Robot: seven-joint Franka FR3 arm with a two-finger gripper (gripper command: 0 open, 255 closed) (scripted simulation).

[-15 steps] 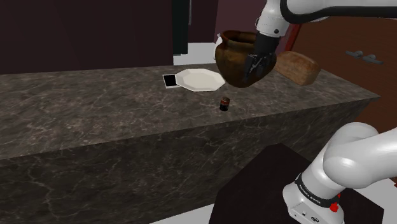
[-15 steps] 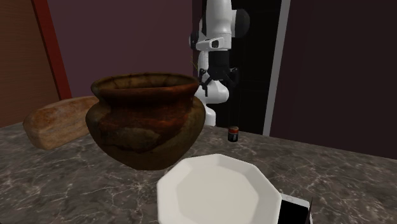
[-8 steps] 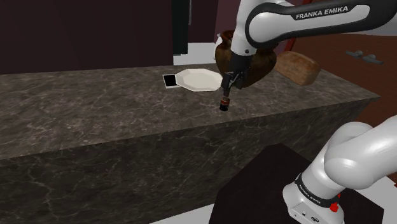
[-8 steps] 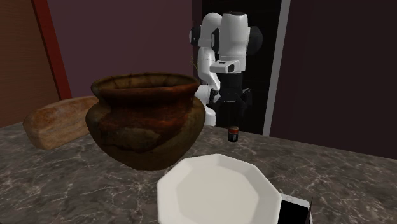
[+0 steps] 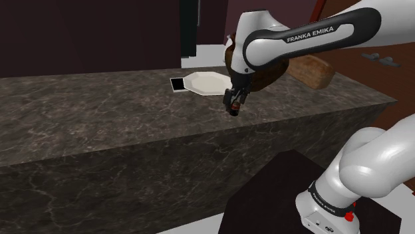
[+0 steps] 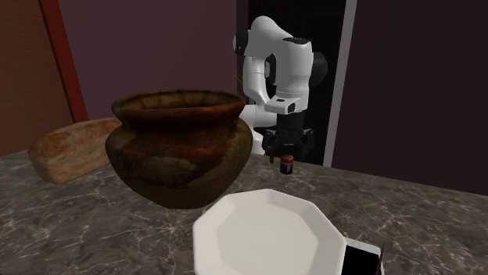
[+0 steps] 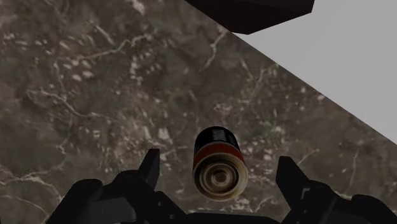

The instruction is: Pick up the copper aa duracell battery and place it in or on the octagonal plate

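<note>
Found battery (image 5: 233,110) upright on dark marbled counter (image 5: 100,113), centre of shoulder view, near the front edge, just lower right of white plate (image 5: 209,83) and apart from it. Noted copper top over black body; label print too small to read. Logged gripper (image 5: 233,104) directly over battery, fingers (image 7: 150,169) spread wide to either side, touching nothing, grasping nothing. Read "FRANKA EMIKA" in white on arm (image 5: 312,30), upper right. Recorded brown pot (image 6: 180,144) centre left of second exterior view, loaf (image 6: 66,148) far left, black square (image 6: 364,262) just beside plate, lower right.
</note>
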